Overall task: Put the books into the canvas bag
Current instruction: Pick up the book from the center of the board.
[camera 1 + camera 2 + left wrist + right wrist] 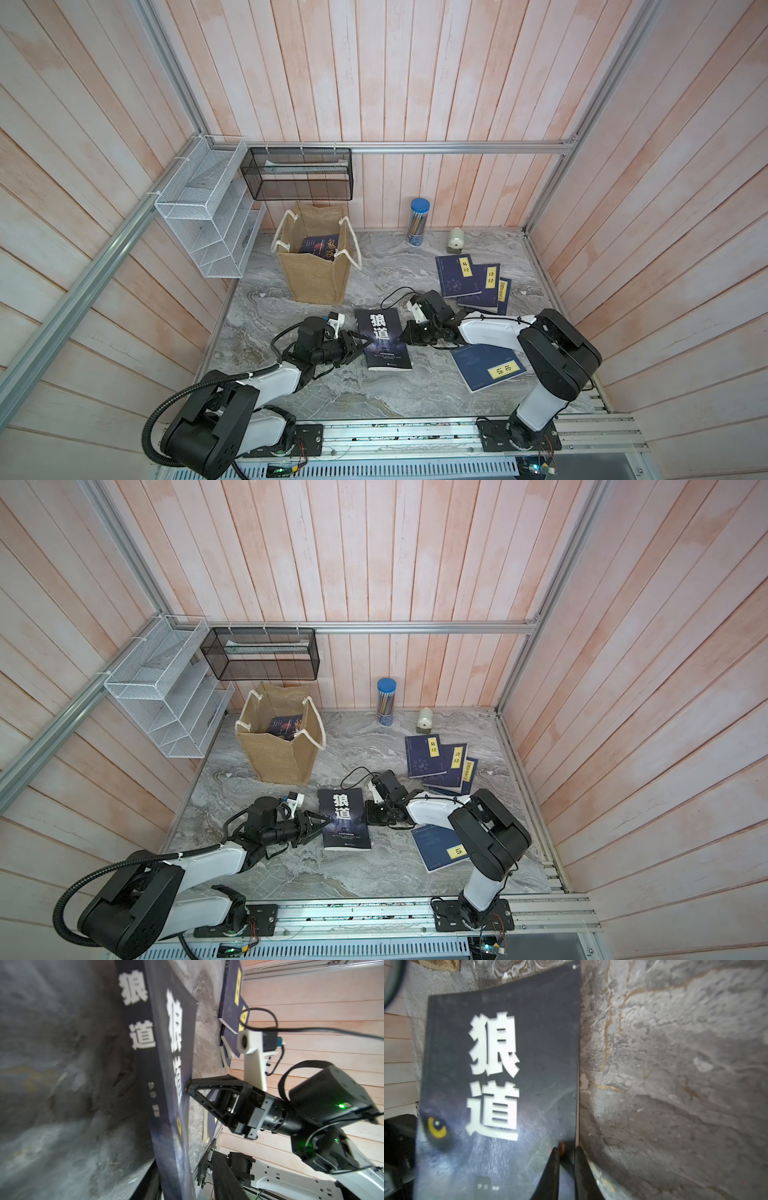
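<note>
Black book lay cover-up mid-table, with the right gripper at its 3 o'clock edge and the left gripper at its 9 o'clock edge. The top views didn't resolve the right grip. The right wrist view did: fingers sat either side of the page edge, pinched on it, and the cover showed a yellow wolf eye that the top views missed. The left wrist view showed the same right gripper nipped on that edge, plus the spine title. Left jaws stood apart in a V at the spine in both top views; contact unclear, and its fingers showed either side of the spine in its own wrist view. Canvas bag stood upright at 11 o'clock from the book, a dark-covered book inside. Three fanned navy books lay at 2 o'clock. A single navy book lay at 4 o'clock, its label half hidden by the right arm in a top view. Pencil tube and small pale-green object stood at 1 o'clock by the wall. White wire rack hung beside the bag at 10 o'clock and black mesh basket above it.
</note>
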{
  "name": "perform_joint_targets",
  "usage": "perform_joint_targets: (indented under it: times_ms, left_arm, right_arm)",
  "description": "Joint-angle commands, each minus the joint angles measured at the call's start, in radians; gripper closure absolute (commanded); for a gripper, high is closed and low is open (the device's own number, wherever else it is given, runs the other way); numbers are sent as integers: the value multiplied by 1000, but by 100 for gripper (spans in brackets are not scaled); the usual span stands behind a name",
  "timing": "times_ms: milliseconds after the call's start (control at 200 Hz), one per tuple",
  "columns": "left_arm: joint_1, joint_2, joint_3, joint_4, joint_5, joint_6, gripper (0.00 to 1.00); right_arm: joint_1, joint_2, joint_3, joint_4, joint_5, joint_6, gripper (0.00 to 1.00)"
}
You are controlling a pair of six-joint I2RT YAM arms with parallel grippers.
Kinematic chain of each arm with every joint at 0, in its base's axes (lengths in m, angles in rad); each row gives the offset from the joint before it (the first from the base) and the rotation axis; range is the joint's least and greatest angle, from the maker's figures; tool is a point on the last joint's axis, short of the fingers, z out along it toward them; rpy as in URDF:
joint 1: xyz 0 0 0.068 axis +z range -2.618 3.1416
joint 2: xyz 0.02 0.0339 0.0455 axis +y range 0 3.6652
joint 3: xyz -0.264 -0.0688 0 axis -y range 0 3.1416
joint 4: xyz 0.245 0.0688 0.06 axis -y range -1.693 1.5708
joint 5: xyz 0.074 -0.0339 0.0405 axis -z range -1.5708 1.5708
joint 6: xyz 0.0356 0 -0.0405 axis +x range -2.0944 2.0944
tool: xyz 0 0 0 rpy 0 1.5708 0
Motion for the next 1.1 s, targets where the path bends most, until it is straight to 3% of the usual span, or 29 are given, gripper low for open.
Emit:
perform_joint_targets:
  times_ms: [0, 150, 420, 750, 1095]
  left_arm:
    - [-17, -18, 46, -22, -3, 31, 60]
    - [-24, -23, 45, -99, -32, 65, 68]
    - [-32, -88, 168, -435, -139, 237, 85]
    - [-31, -212, 312, -717, -288, 410, 89]
    - [-30, -510, 404, -945, -601, 568, 92]
  right_arm:
    - [26, 41, -18, -49, -24, -3, 85]
    - [27, 30, -15, -59, -12, -2, 85]
    - [36, -9, 1, -69, 33, 9, 77]
    - [40, -144, 17, -46, 143, 25, 69]
    - [40, -199, 165, -78, 271, -17, 65]
